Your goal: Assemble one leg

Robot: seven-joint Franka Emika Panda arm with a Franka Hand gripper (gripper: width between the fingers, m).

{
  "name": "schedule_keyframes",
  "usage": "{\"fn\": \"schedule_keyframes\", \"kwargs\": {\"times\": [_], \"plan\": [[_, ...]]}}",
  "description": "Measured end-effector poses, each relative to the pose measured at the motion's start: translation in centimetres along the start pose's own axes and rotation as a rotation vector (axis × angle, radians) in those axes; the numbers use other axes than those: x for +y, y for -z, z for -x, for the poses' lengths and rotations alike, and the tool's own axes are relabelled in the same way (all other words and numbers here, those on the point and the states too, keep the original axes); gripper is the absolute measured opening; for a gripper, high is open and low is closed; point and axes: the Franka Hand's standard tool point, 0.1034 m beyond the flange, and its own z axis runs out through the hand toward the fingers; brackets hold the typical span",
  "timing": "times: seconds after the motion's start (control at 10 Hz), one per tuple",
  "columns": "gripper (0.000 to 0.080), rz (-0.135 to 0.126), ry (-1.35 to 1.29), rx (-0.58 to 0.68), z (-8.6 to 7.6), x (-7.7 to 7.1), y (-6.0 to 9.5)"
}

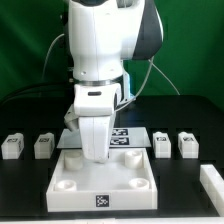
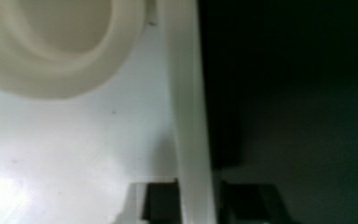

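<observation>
Right now I see the gripper (image 1: 95, 153) (image 2: 194, 203) down on the tabletop (image 1: 105, 173) (image 2: 87, 150), its jaws straddling the raised edge beside a corner socket (image 2: 43, 45). Whether they pinch it, I cannot tell. The nearest leg (image 1: 43, 146) and the other three legs (image 1: 162, 143) (image 1: 12, 146) (image 1: 188, 145) sit well apart from the jaws, two on either side.

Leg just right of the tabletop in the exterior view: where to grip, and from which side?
Probably from above, pinching the leg across its two flat sides at mid-body: it is blocky, and the gaps to the tabletop and the next leg leave room.
</observation>
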Motion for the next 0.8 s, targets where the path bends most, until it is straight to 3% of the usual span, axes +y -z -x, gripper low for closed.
{"fn": "schedule_keyframes", "kwargs": {"times": [0.1,0.8], "plan": [[0.0061,0.006,-0.001,0.000,0.01,0.12,0.06],[0.0061,0.012,-0.001,0.001,-0.01,0.25,0.11]]}}
